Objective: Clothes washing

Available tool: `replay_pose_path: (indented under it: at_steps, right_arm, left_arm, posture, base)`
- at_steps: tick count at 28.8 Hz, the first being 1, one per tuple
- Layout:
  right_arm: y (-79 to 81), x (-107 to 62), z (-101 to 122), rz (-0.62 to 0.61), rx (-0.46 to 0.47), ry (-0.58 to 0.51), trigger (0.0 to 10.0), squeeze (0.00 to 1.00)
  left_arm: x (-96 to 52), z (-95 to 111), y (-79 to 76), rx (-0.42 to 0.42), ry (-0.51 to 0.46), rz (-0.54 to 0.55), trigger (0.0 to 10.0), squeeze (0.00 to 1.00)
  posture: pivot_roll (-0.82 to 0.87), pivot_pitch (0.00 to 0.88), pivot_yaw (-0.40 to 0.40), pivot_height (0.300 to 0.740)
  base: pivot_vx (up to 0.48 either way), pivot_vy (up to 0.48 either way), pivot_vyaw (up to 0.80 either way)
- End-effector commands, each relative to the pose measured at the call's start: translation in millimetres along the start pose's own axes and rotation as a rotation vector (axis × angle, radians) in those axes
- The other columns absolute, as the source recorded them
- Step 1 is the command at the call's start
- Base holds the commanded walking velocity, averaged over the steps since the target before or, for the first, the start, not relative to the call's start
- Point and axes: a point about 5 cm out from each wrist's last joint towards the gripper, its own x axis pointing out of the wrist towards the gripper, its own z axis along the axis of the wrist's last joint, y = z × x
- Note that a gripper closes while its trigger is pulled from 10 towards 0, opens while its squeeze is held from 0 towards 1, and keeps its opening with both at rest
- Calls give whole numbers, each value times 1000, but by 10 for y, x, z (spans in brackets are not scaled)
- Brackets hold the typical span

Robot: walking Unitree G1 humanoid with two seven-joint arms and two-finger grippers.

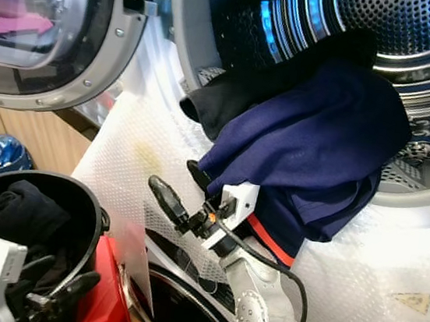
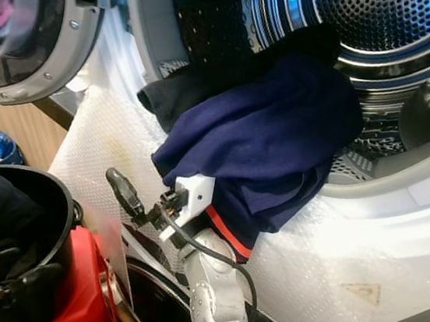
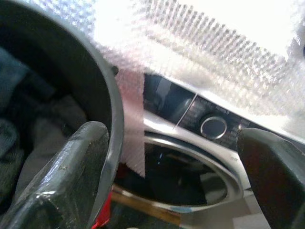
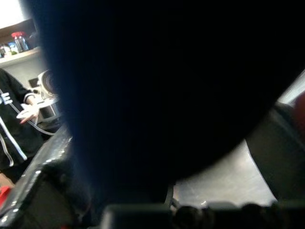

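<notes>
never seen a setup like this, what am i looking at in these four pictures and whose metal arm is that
The silver arm belongs to a humanoid robot doing laundry. The two wide pictures come from the stereo camera on its head, looking down at a washing machine drum with its door swung open.

A navy garment and a black garment hang out over the drum's rim, which is padded with bubble wrap.

The right gripper, two long black fingers, is open just below the navy garment; its wrist camera is mostly blocked by dark cloth.

The left gripper sits open at a black basket of dark clothes. Its wrist camera looks past the basket's wall at a second machine's dial.
</notes>
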Motion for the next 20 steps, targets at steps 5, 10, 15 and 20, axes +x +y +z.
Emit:
replay_pose_path:
  at_steps: [5, 10, 15, 20]
  right_arm:
    - [45, -211, 319, 166, 47, -58, 10000, 0]
    - [150, -505, 348, 372, 22, 56, 10000, 0]
    - [131, -566, 577, 449, 1, 53, 10000, 0]
    - [-42, -314, 839, 371, -95, -37, 10000, 0]
  left_arm:
    - [53, -104, -8, 9, 3, 17, 10000, 0]
    - [76, -132, -29, 7, -1, 13, 10000, 0]
    - [106, -144, -46, 8, -13, 9, 10000, 0]
    - [163, -155, -56, 15, -39, 19, 10000, 0]
  posture:
    - [366, 75, -104, 740]
    - [352, 80, -107, 740]
    - [344, 79, -110, 740]
    - [339, 76, -120, 740]
  base:
    - [0, 0, 0]
    - [0, 0, 0]
    - [0, 0, 0]
    - [0, 0, 0]
